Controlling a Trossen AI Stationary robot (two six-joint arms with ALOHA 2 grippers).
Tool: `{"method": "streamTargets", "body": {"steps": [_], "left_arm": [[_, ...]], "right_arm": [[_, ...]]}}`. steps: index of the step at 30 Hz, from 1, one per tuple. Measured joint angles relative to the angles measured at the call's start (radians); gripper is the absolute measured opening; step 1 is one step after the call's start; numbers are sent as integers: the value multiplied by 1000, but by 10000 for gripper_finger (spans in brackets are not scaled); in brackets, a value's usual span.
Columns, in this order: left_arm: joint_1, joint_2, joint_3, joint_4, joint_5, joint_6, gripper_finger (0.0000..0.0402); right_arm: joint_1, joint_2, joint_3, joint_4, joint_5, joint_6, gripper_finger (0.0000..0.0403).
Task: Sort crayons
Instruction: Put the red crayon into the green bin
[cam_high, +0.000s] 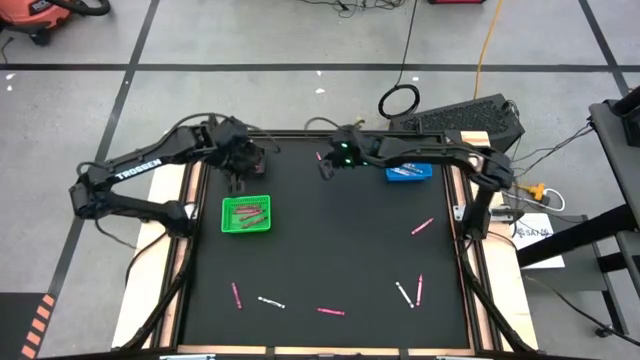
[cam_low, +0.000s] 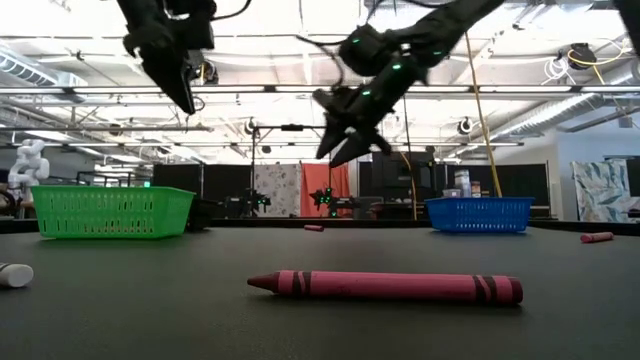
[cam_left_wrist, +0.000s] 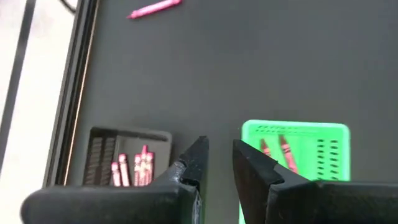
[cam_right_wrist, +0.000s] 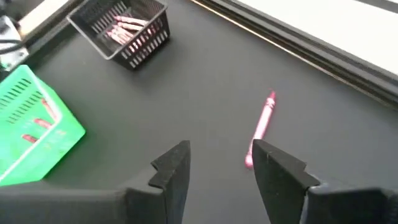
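Pink and white crayons lie scattered flat on the black table: one (cam_high: 320, 156) at the far middle, one (cam_high: 422, 226) at the right, several (cam_high: 331, 311) along the near side. My right gripper (cam_right_wrist: 221, 158) hangs open above the table, and the far pink crayon (cam_right_wrist: 261, 127) lies below its fingers, untouched. My left gripper (cam_left_wrist: 217, 155) is open and holds nothing. It is raised over the gap between a black basket (cam_left_wrist: 130, 158) holding pink crayons and a green tray (cam_left_wrist: 295, 146) holding reddish ones. In the low view both grippers (cam_low: 185, 95) (cam_low: 345, 140) are well clear of the table.
A blue tray (cam_high: 409, 172) stands at the far right, with the right arm reaching over it. The green tray (cam_high: 246, 214) and the black basket (cam_high: 250, 160) stand at the far left. One pink crayon (cam_low: 385, 286) lies close to the low camera. Raised rails edge the table.
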Motion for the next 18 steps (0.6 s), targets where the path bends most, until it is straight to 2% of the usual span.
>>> {"method": "streamTargets", "body": {"steps": [8,14,18], "left_arm": [[-124,-55,0,-42,11,-66,70],[-222,-78,-3,-79,36,-102,70],[-276,-80,-30,-78,36,-112,70]], "right_arm": [[-36,215,300,-225,-3,-41,159],[-76,353,455,-417,-78,-32,158],[-95,421,522,-462,-103,-16,158]]}}
